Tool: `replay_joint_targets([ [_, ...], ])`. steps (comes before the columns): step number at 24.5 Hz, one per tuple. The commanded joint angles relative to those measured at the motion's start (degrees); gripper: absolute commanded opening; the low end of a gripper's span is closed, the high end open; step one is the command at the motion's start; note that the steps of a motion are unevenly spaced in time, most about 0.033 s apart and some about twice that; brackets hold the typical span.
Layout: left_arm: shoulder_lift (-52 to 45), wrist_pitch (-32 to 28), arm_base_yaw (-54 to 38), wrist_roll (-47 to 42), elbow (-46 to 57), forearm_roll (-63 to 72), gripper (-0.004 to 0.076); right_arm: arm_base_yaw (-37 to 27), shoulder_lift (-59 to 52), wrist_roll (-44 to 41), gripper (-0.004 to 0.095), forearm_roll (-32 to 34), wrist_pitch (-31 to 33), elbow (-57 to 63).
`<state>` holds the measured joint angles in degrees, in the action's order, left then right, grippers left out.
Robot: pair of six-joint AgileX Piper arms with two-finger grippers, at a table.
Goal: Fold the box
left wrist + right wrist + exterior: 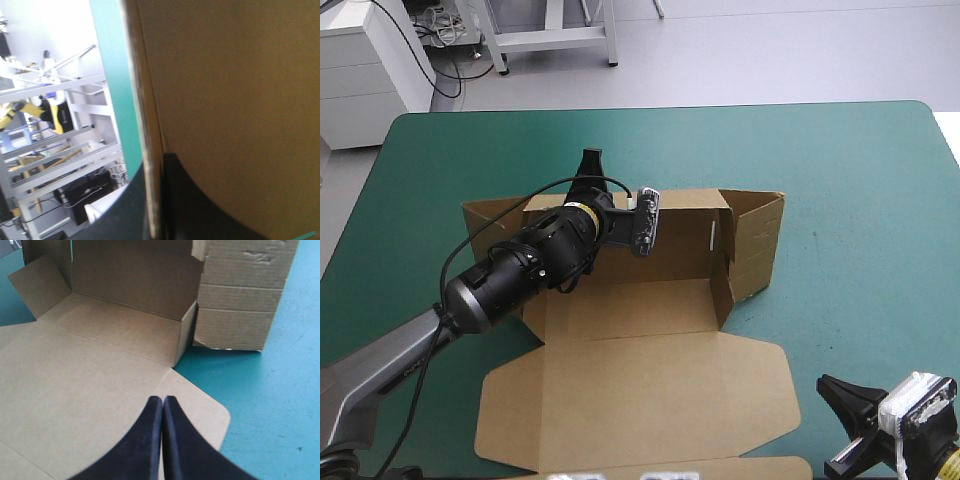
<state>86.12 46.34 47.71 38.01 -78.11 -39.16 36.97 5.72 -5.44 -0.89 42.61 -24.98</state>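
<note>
While the left gripper (590, 168) is clamped on the top edge of the far wall, the box (650, 390) sits in the middle of the table (850, 170). I judge it about half made. The far wall and right side panel stand, nothing looks tucked, and the lid lies flat. The right gripper (162, 407) is pressed together, empty, near the lid's corner.

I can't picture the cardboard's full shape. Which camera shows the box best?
The high view: nearly the whole brown box lies spread out, far wall and right side raised, lid flat. The right wrist view shows only part of the box. The left wrist view shows just a wall edge pinched in the left tool.
</note>
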Motion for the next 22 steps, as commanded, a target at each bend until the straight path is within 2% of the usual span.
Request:
replay_joint_targets([
  [1,-3.19,-4.93,0.24,-4.71,-1.05,-5.70,-0.0008,-0.07,0.89,0.04,-0.0016,0.35,-4.36,-1.35],
  [5,-3.46,-5.84,3.59,-8.53,3.45,-6.86,-0.0008,-0.07,0.89,-0.06,-0.0016,1.92,-4.36,-1.35],
  [9,-4.17,-10.69,5.50,-23.23,12.88,-21.06,-0.0008,-0.07,0.89,-0.05,-0.0016,4.25,-4.36,-1.35],
  [14,-4.17,-10.29,5.27,-28.71,17.83,-31.57,-0.0008,-0.07,0.89,0.30,-0.0003,5.33,-4.36,-1.35],
  [18,-4.17,-10.63,5.27,-30.74,18.77,-34.19,-0.0008,-0.07,0.89,4.92,0.0178,2.48,-4.36,-1.35],
  [22,-4.17,-11.02,5.27,-32.86,18.77,-34.83,-0.0008,-0.07,0.89,5.44,0.0541,1.90,-4.36,-1.35],
])
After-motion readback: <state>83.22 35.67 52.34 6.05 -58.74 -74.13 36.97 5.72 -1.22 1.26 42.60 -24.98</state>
